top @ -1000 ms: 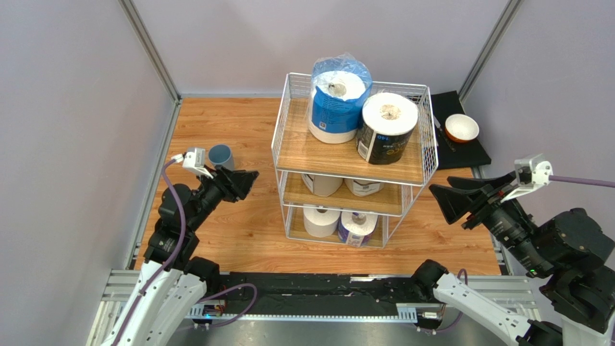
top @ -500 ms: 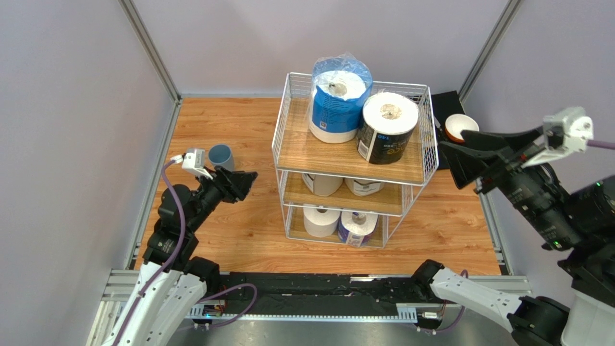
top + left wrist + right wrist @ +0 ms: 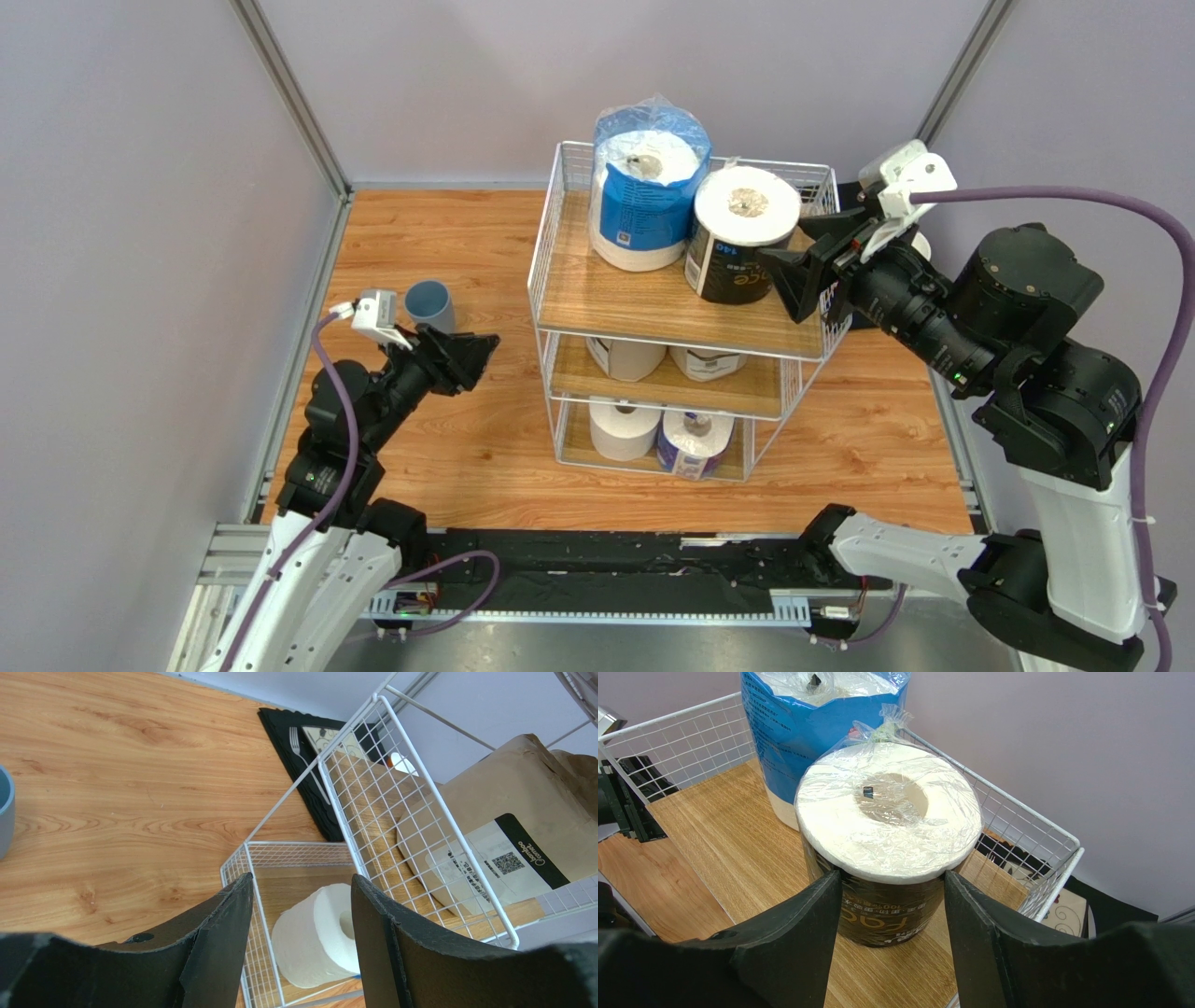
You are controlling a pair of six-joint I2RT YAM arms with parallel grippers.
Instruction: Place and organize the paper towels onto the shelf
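The shelf [image 3: 603, 301] stands mid-table. Its top board [image 3: 738, 847] holds the blue-wrapped roll [image 3: 645, 189] and the dark-wrapped roll [image 3: 741, 235] side by side. My right gripper [image 3: 793, 273] is open at the dark roll's [image 3: 889, 854] right side, fingertips level with its wrapper, jaws not closed on it. The blue roll [image 3: 808, 728] stands just behind. Two tan rolls [image 3: 627, 357] sit on the middle tier; the plain white roll [image 3: 624, 427] and the blue-label roll [image 3: 694, 441] on the bottom. My left gripper [image 3: 470, 357] is open and empty left of the shelf, facing the white roll [image 3: 323, 934].
A blue cup [image 3: 429, 301] stands on the table left of the shelf, behind my left gripper. A black mat [image 3: 295, 735] with a fork [image 3: 305, 749] lies beyond the shelf's right side. Grey walls close in the table at left, back and right.
My right arm has swung up and left from the table's right edge to the top tier. The dark and blue rolls have shifted slightly left. My left arm has stayed put.
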